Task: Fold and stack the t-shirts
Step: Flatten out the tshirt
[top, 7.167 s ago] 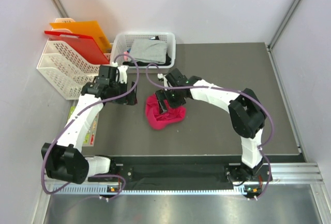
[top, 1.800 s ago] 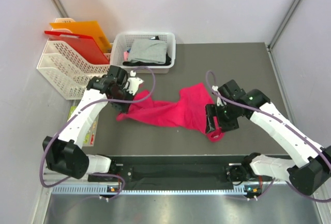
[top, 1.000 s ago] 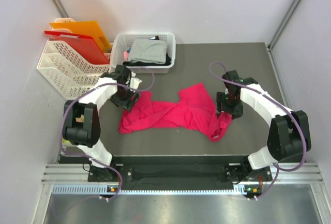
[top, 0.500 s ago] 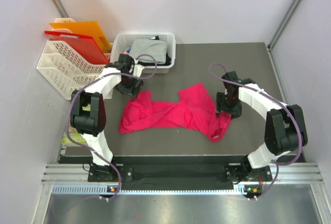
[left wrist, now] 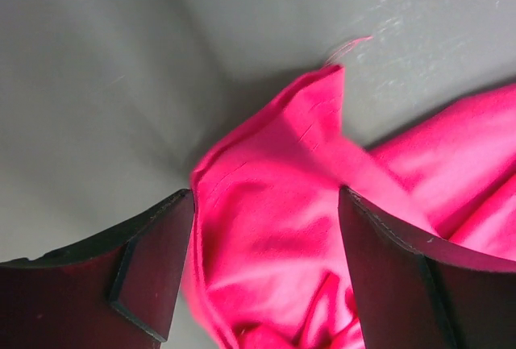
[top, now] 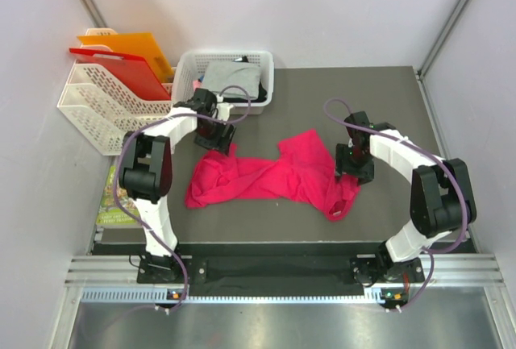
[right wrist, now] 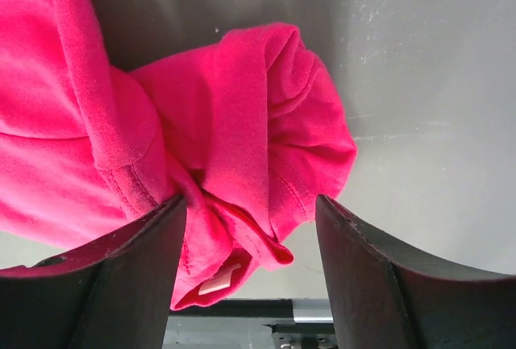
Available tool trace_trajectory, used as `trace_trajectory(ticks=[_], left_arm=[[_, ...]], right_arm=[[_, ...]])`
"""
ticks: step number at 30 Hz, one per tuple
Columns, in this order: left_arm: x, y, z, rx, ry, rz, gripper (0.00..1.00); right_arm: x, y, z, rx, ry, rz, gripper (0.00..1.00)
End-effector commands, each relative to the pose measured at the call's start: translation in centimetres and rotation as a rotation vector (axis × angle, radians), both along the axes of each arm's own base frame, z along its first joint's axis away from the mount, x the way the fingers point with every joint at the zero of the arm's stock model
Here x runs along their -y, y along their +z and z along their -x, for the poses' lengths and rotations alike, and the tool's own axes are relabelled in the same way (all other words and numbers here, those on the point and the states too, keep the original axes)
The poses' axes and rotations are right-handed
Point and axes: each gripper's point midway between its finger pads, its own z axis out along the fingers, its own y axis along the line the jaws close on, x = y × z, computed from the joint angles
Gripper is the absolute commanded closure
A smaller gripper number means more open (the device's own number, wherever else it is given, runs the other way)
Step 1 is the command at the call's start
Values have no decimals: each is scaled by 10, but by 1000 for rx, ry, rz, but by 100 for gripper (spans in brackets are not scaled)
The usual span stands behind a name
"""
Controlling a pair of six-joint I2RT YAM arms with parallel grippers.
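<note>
— Left gripper (left wrist: 266,272), condition?
— Spread wide, nothing clamped. Its two fingers (left wrist: 149,264) stand either side of a raised corner of the pink shirt (top: 266,176), over the shirt's left end.
— Right gripper (right wrist: 250,276)?
— Likewise wide apart, holding nothing. A rolled, bunched fold of the same shirt lies below and between its fingers, at the shirt's right end. Whether the fingers touch the cloth, I cannot tell.
— Position of the shirt?
— On the dark tabletop (top: 379,115), crumpled, stretched sideways between the two arms. One part juts toward the far side near the middle.
— Other shirts?
— The grey shirt (top: 230,77) lies on top in the white basket (top: 189,63) at the far edge. The black shirt (top: 260,89) shows beneath it on the right side.
— Anything else?
— An orange folder (top: 133,47) and a red folder (top: 121,71) stand in a white rack (top: 85,115) left of the basket.
</note>
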Motion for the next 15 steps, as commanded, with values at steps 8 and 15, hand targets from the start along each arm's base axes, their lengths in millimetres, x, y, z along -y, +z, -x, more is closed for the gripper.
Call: trace_trajectory(ticks=[8, 15], left_arm=[[38, -10, -35, 79, -70, 48, 23], [32, -6, -45, 130, -80, 7, 23]], right_arm=[[-9, 11, -2, 46, -18, -67, 36], [-8, 5, 3, 31, -20, -69, 36]])
